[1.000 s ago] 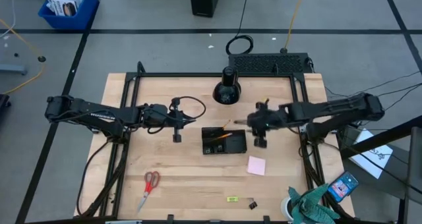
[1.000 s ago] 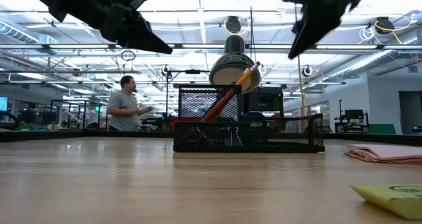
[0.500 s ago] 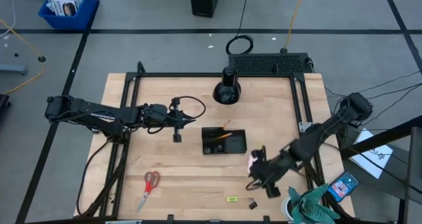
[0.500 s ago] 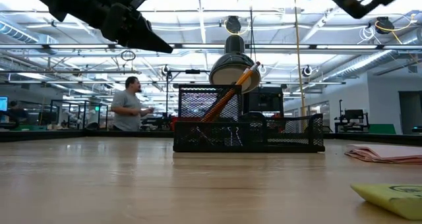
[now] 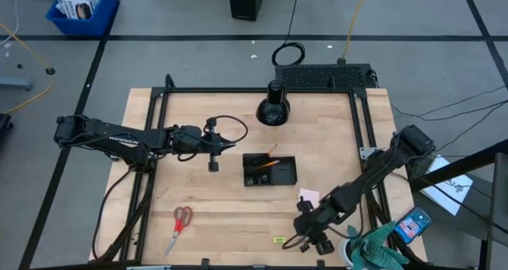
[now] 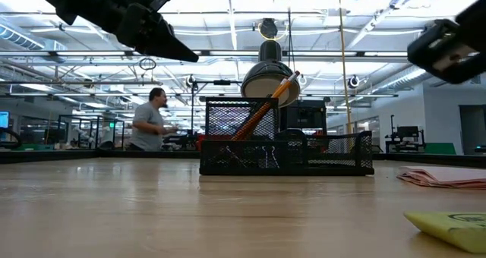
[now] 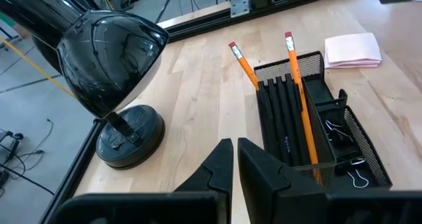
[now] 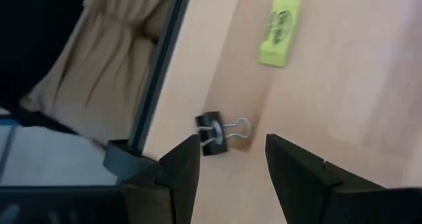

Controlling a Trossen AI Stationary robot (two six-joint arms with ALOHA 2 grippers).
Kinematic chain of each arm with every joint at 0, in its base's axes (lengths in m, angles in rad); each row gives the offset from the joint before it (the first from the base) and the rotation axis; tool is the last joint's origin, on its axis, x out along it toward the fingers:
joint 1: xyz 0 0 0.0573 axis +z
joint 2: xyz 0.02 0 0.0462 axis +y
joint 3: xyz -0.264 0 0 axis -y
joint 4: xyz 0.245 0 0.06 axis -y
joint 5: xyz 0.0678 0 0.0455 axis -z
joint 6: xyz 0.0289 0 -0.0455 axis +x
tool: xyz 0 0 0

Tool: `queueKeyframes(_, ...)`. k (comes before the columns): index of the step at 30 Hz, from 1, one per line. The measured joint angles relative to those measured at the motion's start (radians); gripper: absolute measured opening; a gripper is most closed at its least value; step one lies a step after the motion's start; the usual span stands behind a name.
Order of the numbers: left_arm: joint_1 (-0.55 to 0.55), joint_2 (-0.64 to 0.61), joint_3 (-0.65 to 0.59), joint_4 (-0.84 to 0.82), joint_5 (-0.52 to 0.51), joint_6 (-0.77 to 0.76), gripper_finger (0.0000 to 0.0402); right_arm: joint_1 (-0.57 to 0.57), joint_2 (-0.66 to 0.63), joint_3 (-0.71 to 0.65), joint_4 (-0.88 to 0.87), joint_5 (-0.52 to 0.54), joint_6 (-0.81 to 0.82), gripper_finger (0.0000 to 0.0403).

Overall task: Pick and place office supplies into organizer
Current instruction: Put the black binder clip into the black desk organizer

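The right gripper [image 5: 311, 240] hangs over the table's near right edge, fingers [image 8: 181, 168] spread, just above a binder clip [image 8: 219, 131] — a yellow-green piece [image 8: 279, 31] lies near it. The left gripper [image 5: 213, 165] waits left of the organizer [image 5: 270, 170], fingers [image 7: 217, 168] pressed together. The organizer holds pencils [image 7: 298, 95], pens [image 7: 280, 122] and clips [image 7: 337, 128]. The scissors [image 5: 180, 225] lie well apart — near left.

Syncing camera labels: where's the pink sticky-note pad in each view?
High: pink sticky-note pad, right of the organizer, by the right arm.
Low: flat at right edge.
Left wrist: beyond the organizer.
Right wrist: not in it.
Shared landmark: organizer, in all but the right wrist view.
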Motion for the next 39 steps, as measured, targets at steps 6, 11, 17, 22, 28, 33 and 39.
queueKeyframes(6,0.0,0.0,0.0,-0.011,0.0,0.004,0.0031,0.0,0.045,0.0,0.064,-0.065,-0.005,0.0167)
queueKeyframes(11,0.0,0.0,0.0,-0.017,0.0,0.004,0.0031,0.0,0.068,0.0,0.082,-0.08,-0.012,0.0167)
queueKeyframes(17,0.0,0.0,0.0,-0.017,0.0,0.004,0.0031,0.004,0.101,0.0,0.089,-0.081,-0.012,0.0167)
queueKeyframes(22,0.0,0.0,0.0,-0.017,0.0,0.001,0.0031,0.004,0.107,0.0,0.089,-0.082,-0.011,0.0167)
queueKeyframes(28,0.0,0.0,0.0,-0.017,0.0,0.001,0.0031,0.004,0.107,0.0,0.09,-0.082,-0.019,0.0167)
queueKeyframes(33,0.0,0.0,0.0,-0.017,0.0,0.002,0.0031,0.004,0.107,-0.014,0.152,-0.083,-0.019,0.0161)
queueKeyframes(39,0.0,0.0,0.0,-0.018,0.0,0.003,0.0031,0.004,0.107,-0.049,0.182,-0.108,-0.004,0.0128)
